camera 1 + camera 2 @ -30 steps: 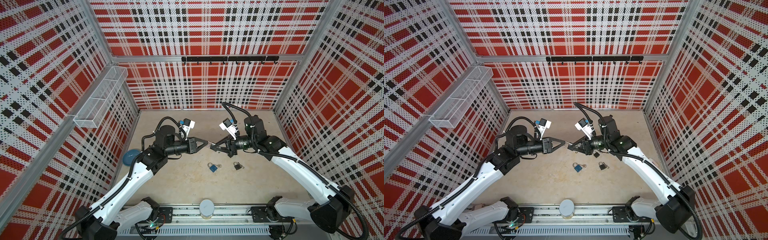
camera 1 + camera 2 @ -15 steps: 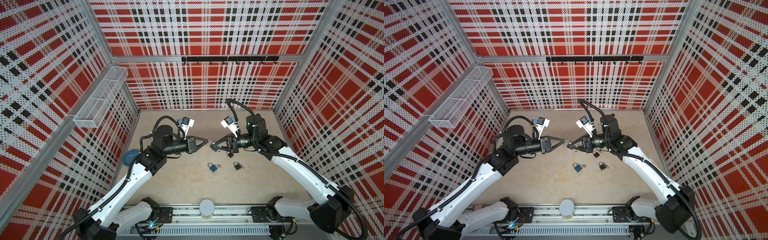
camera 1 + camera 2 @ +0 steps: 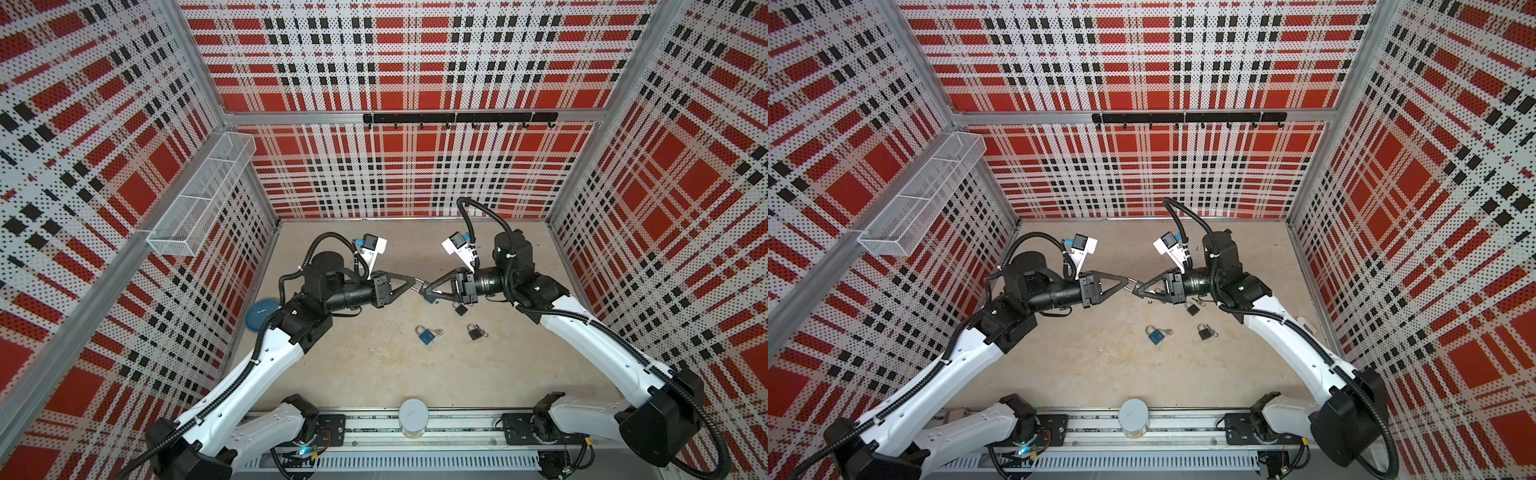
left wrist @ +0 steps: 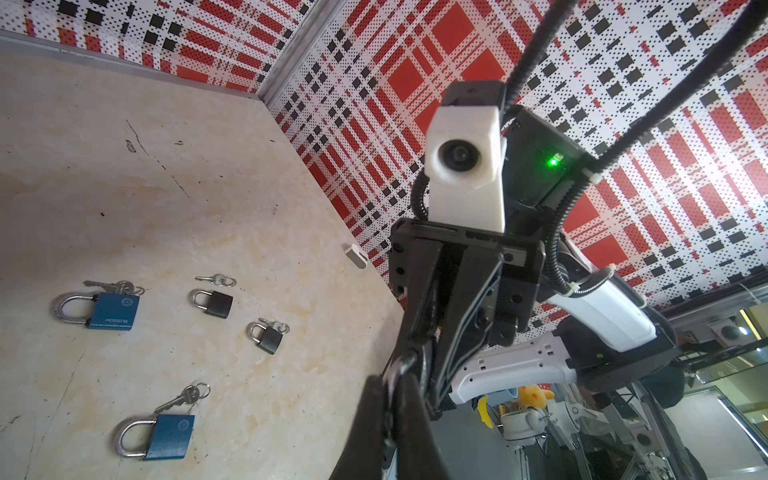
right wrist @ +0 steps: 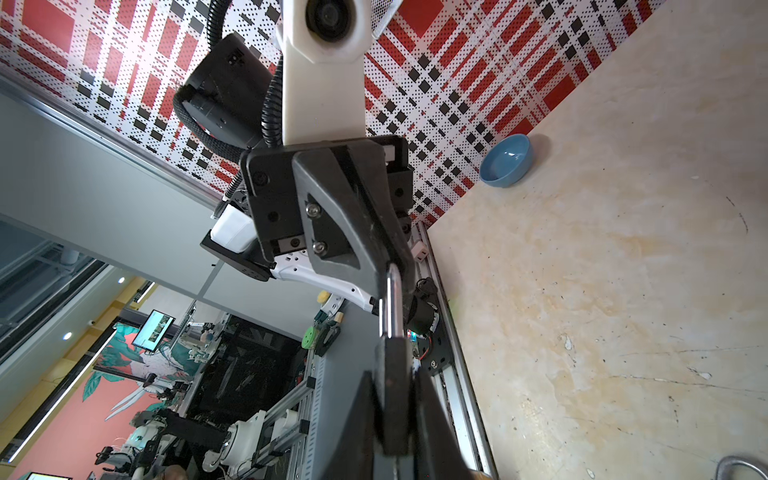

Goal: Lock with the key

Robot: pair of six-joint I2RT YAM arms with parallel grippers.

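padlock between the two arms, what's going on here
Both arms hold one black padlock in the air between them. The right gripper is clamped on its body, and the left gripper is shut on its shackle. Four other padlocks, each with keys, lie on the table below. I can't see a key in the held one.

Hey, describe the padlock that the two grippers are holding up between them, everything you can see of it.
The padlock is small, with a black, boxy, matte-looking body and a shiny silver metal shackle. It is held in the air above the table. The right gripper clamps its body, and the left gripper pinches the shackle's bend. No key shows in it, and whether the shackle is latched cannot be told.
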